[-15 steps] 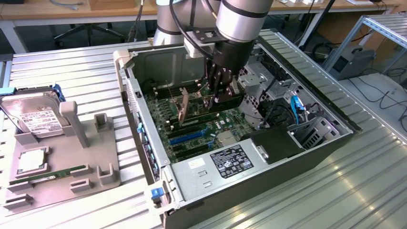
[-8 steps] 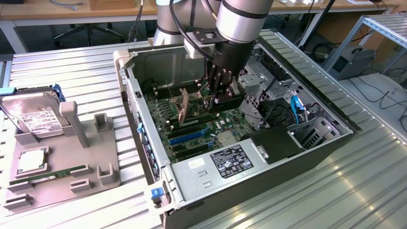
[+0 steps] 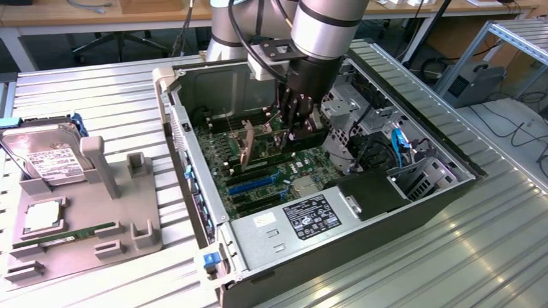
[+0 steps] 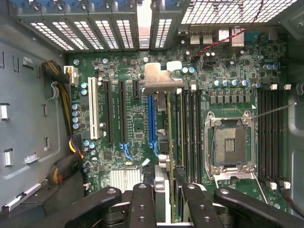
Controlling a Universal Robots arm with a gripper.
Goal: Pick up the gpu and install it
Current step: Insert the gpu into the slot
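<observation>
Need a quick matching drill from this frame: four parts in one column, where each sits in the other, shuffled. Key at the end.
Parts:
1. gpu
2. hard drive
3. memory stick
4. CPU socket

Places:
A. outside the case, white label showing
B. on the motherboard, framed in metal
C. on edge in the end effector, above the slots
D. green, lying in the grey fixture

Pairs: 1-C, 2-A, 3-D, 4-B

Ext cam high oblique; wrist cam close over motherboard (image 4: 142, 123).
</observation>
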